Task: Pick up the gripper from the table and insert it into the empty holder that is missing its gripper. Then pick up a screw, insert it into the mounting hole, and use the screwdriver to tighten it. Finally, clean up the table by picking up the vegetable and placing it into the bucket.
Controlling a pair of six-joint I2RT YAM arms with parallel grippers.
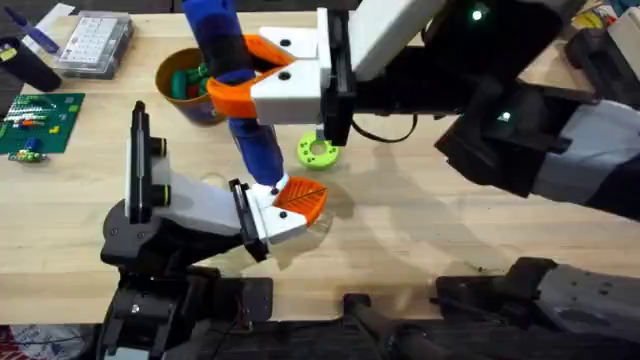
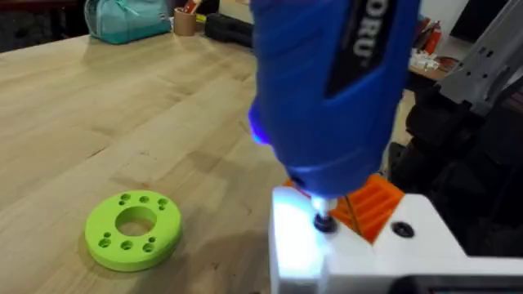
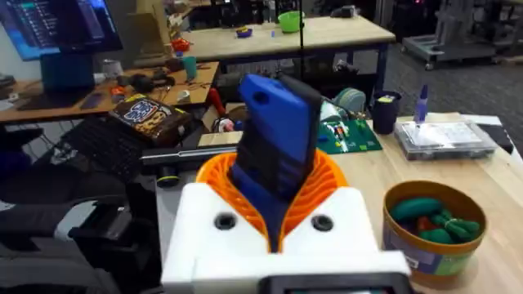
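- Left gripper (image 1: 290, 205), lower centre of the overhead frame: white, with orange pads; whether it is apart or together cannot be told.
- Screwdriver (image 1: 245, 100), centre: tilted, bit down on the white part at the left gripper. Rigid, smooth plastic, probably light; grip mid-barrel.
- Right gripper (image 1: 235, 80): clamped on the screwdriver barrel.
- Green disc (image 1: 318, 152): on the desk (image 1: 420, 230), just beyond.
- Bucket (image 1: 170, 95), upper left: holds green pieces.

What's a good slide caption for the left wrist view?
Blue screwdriver bit pressed onto the white mount, lime-green disc lying beside it on the wooden table.
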